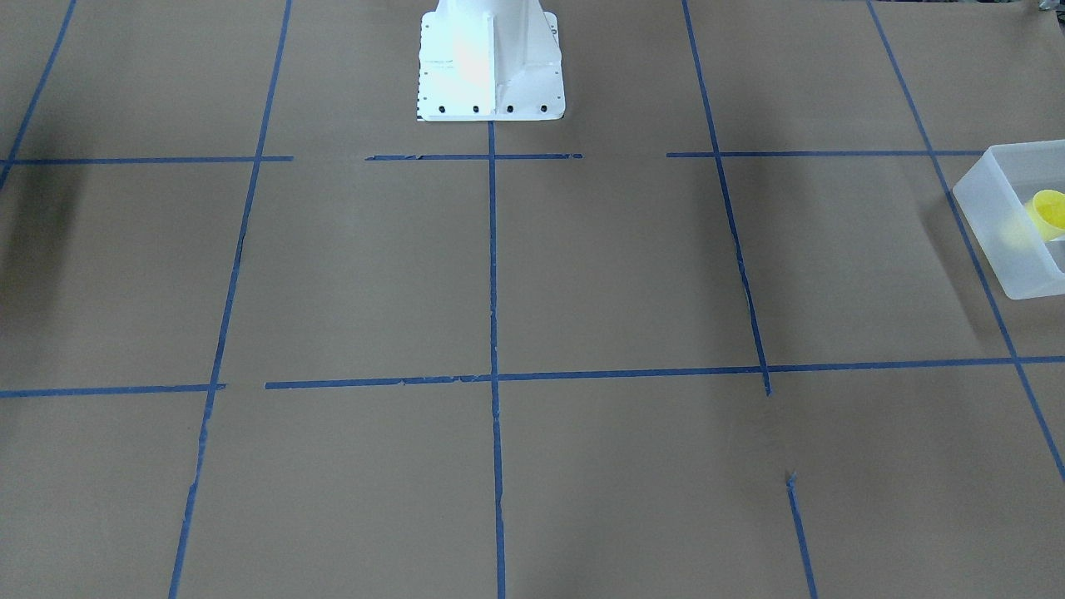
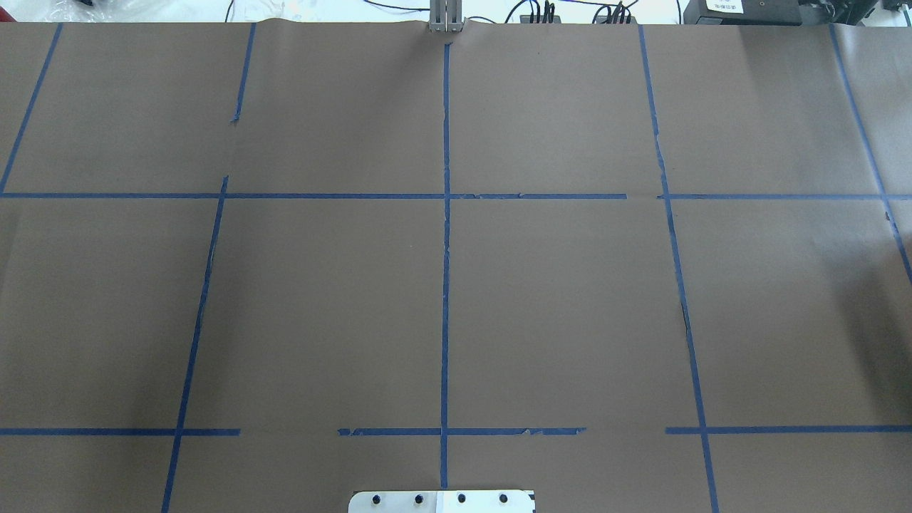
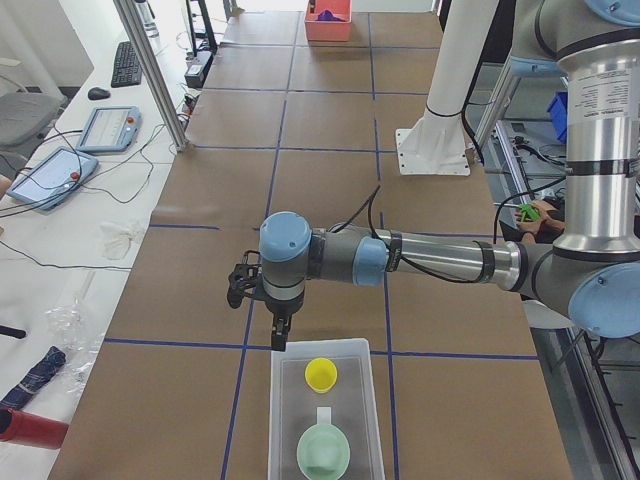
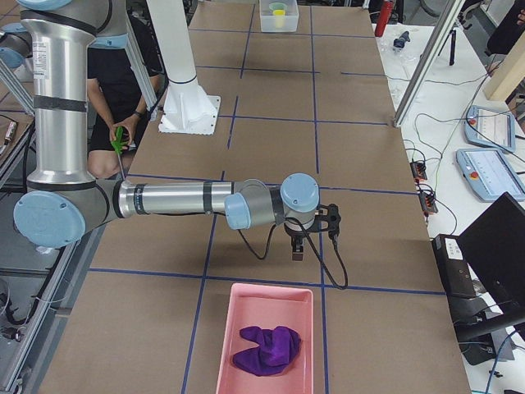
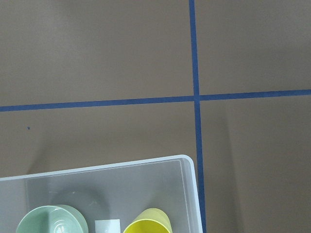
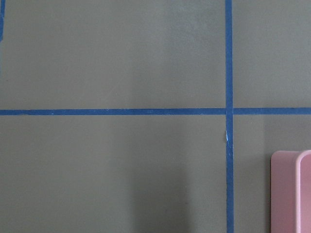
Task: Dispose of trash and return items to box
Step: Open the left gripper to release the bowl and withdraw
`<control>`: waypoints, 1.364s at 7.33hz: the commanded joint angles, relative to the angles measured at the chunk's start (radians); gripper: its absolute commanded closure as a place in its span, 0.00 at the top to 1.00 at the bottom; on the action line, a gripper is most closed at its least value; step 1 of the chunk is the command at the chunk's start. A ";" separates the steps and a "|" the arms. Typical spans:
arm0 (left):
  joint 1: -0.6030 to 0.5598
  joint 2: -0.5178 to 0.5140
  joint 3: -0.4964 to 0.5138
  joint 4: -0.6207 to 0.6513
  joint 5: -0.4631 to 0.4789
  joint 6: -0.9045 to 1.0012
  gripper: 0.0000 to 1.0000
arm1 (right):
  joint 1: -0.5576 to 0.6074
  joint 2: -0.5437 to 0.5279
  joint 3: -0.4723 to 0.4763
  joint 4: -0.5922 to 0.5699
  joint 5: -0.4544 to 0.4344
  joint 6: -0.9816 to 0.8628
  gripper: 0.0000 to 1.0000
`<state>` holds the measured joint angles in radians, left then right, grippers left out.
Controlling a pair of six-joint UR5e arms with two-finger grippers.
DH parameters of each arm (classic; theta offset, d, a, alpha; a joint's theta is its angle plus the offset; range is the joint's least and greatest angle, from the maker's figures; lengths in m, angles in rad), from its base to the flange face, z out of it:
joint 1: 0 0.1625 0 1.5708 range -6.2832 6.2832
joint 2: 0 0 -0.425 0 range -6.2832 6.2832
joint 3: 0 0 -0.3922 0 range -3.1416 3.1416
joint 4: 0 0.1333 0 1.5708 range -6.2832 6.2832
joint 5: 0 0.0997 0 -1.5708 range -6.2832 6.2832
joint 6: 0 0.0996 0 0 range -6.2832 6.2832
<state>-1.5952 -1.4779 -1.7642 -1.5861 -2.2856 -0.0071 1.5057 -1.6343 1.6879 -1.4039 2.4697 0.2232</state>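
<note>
The frosted-white box (image 3: 276,410) lies at the table's end on my left. It holds the yellow cup (image 3: 321,374) and the mint-green bowl (image 3: 323,453). The left wrist view shows the box's corner (image 5: 188,167), the cup's rim (image 5: 148,224) and the bowl (image 5: 51,222). The front view shows the box (image 1: 998,233) and cup (image 1: 1050,212) at its right edge. My left gripper (image 3: 278,335) hovers just past the box's far wall; I cannot tell if it is open. My right gripper (image 4: 297,250) hangs over bare table; I cannot tell its state either.
A pink tray (image 4: 225,328) holding a crumpled purple cloth (image 4: 267,349) lies at the table's right end, its corner in the right wrist view (image 6: 291,189). The white pedestal (image 1: 489,62) stands mid-table. A person (image 4: 123,74) sits behind the robot. Blue tape lines cross the brown table.
</note>
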 commanded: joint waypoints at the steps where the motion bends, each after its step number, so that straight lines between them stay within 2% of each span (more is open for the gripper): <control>1: 0.003 -0.001 0.015 -0.025 0.000 -0.004 1.00 | 0.002 -0.012 -0.005 -0.001 0.000 0.001 1.00; 10: 0.006 -0.005 0.066 -0.074 0.000 -0.005 1.00 | 0.036 -0.035 -0.007 -0.004 0.006 0.007 1.00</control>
<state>-1.5892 -1.4835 -1.6989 -1.6588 -2.2856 -0.0124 1.5258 -1.6603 1.6800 -1.4081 2.4723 0.2307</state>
